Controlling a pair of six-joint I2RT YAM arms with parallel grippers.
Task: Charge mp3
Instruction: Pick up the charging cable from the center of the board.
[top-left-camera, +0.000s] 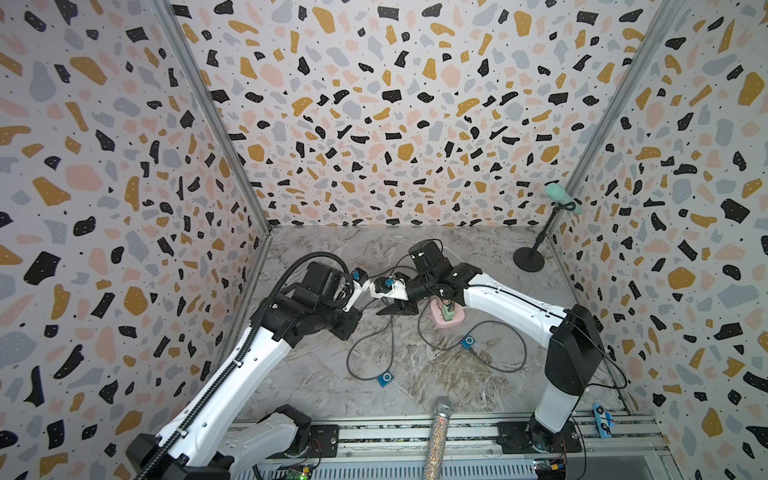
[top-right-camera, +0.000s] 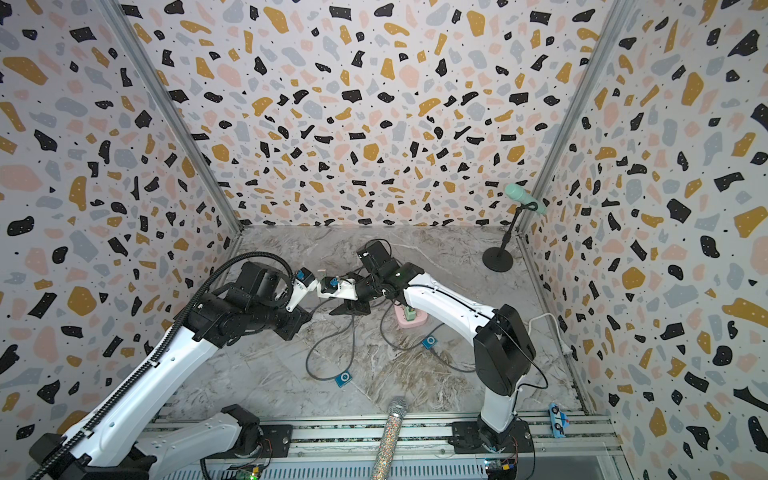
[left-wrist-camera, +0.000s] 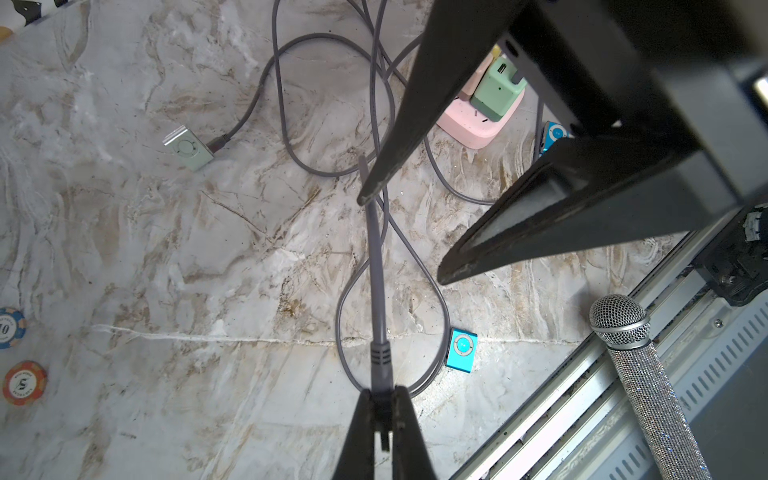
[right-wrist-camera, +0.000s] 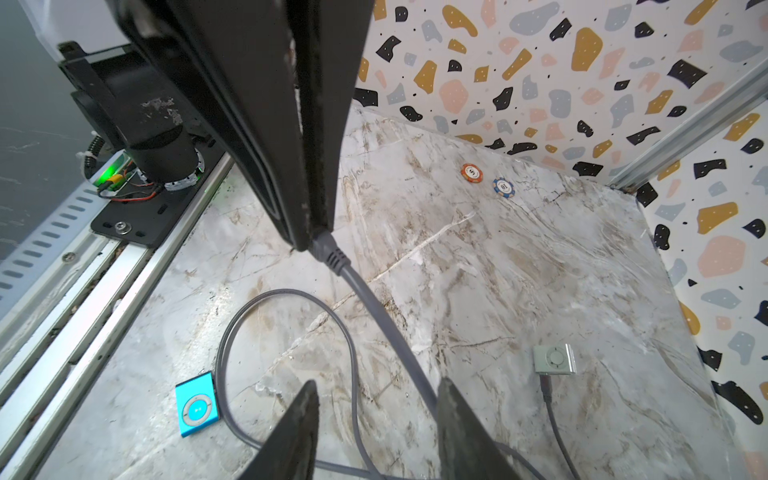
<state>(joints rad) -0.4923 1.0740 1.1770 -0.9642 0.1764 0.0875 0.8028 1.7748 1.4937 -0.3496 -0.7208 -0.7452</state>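
Observation:
My left gripper is shut on the plug of a grey charging cable, held above the marble table. The cable runs down from there between the spread fingers of my open right gripper, close to one finger. A blue mp3 lies flat below, just outside a cable loop, and shows in both top views. A second blue mp3 lies nearer the pink power strip with its green adapter. A silver mp3 lies with a cable plugged into it.
Two poker chips lie near the left wall. A glittery microphone rests across the front rail. A mint microphone stands on a black stand at the back right. Loose cable loops cross the table's middle.

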